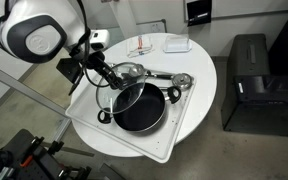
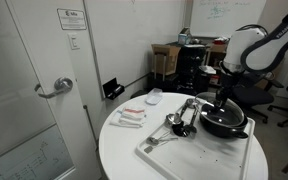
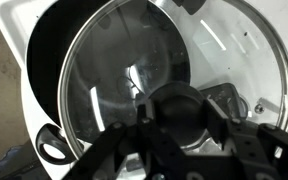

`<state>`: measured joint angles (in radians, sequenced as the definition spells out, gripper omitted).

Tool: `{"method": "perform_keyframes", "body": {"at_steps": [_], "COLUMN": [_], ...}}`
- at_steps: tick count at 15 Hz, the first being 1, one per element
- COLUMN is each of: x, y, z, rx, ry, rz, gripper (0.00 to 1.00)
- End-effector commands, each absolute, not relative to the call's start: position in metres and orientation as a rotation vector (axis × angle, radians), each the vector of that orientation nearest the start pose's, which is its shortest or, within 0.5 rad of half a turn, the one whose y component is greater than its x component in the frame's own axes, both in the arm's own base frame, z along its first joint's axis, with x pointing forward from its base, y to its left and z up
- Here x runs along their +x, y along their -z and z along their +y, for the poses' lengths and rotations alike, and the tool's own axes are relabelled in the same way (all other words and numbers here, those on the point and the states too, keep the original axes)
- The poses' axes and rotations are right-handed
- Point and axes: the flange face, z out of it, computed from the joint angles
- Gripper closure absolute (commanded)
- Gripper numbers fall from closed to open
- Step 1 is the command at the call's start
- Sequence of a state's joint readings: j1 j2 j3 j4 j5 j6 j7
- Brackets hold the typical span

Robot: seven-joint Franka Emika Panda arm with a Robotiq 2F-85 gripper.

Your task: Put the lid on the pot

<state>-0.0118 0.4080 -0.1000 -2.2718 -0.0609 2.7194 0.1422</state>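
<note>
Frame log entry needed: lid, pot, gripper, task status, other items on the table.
lid: round clear glass lid with a metal rim, held over the pot, off centre, apparently not seated
pot: wide shallow black pot on a white tray
gripper: Robotiq gripper, jaws shut on the lid's dark knob
status: lid not yet on
other: small silver long-handled pan; shiny metal utensils
</note>
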Motion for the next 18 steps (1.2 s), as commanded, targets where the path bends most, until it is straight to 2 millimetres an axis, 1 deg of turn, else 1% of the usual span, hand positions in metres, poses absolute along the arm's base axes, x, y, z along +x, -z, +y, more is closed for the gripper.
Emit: {"method": "perform_keyframes", "body": {"at_steps": [1,7,10,18], "x": [0.548,0.555,0.556,0.558], "y": [-0.179,-0.160,-0.153,-0.147], "z": [-0.074,-0.097,-0.107,-0.129], "rx": [-3.174,-3.150,-3.115,-2.997], "ry": [0.047,0.011,-0.034,-0.117], "rz": [0.430,0.576,0.627,0.780], "gripper": [0.74,0.74,0.74,0.74]}}
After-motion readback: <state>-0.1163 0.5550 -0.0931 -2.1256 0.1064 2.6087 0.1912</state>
